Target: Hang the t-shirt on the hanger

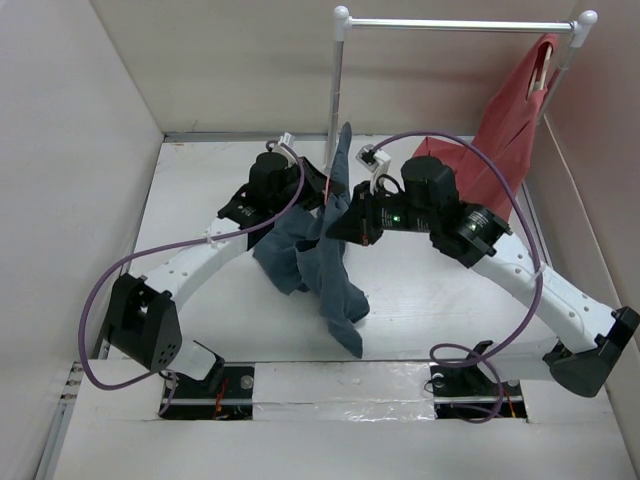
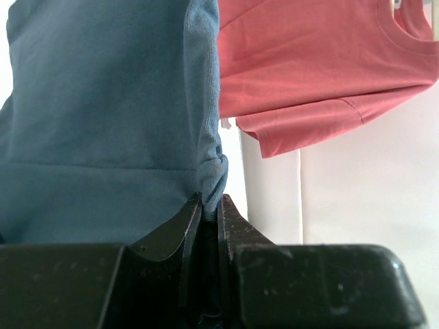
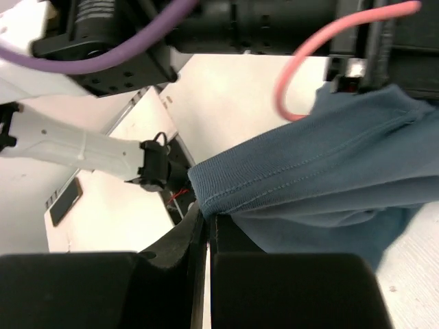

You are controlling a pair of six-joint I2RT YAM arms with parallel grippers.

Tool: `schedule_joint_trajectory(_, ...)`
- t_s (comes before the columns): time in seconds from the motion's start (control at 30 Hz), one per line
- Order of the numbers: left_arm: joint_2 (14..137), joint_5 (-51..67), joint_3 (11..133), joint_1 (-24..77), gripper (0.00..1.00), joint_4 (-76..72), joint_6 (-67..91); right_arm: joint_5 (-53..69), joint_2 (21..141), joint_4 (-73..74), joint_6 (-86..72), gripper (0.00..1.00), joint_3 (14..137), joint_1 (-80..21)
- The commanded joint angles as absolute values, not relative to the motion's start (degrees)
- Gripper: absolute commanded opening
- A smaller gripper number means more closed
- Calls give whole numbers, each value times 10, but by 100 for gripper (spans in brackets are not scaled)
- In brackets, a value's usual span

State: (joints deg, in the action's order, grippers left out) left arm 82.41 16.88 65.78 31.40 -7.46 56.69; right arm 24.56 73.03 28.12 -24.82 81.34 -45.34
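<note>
Status: lift done, hang not done. The t-shirt [image 1: 325, 270] is off the table [image 1: 430, 300] at its top end, pinched between the two arms mid-table; its lower end trails down toward the near edge, and I can't tell whether it touches the surface. The rack [image 1: 455, 24] stands at the far right; its rod is bare on the left part, with a red shirt [image 1: 505, 125] hung at the right end. The t-shirt sits below the rod and near its left pole, with no part over the rod.

Left gripper [image 2: 209, 205]: jaws clamped on a bunched vertical edge of the blue cloth; right gripper [image 3: 204, 218]: jaws together with the stitched hem fold caught at the tips, so it reads as a grip on the t-shirt. Both grips sit close together in the top view, so the cloth hangs as a bundle, not spread.

Left to do, my read: pull the t-shirt's other side onto the pink hanger, release. Risk: snagging the left pole.

View differences:
- top view: the only one showing the rod, both poles, the arm poses and the hanging length
- left wrist: shows the actual pinch on the edge, plus the red shirt's collar and sleeve behind it; no rod
- right wrist: shows the hem stitching at the tips and the left arm [image 3: 75, 147] and pink hanger beyond; no red shirt
</note>
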Motion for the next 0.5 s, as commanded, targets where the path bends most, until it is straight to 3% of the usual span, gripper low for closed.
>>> schedule_joint_trajectory(0.0,818,184,691,313,0,-101,567,238,739,279,-238,0,783,-422)
schedule_joint_trajectory(0.4,787,261,642,313,0,-32,593,222,798,227,-243,0,699,-379)
schedule_joint_trajectory(0.43,787,263,638,313,0,-32,593,221,798,227,-249,1,696,-379)
schedule_joint_trajectory(0.47,787,266,632,313,0,-32,598,220,797,227,-250,10,695,-379)
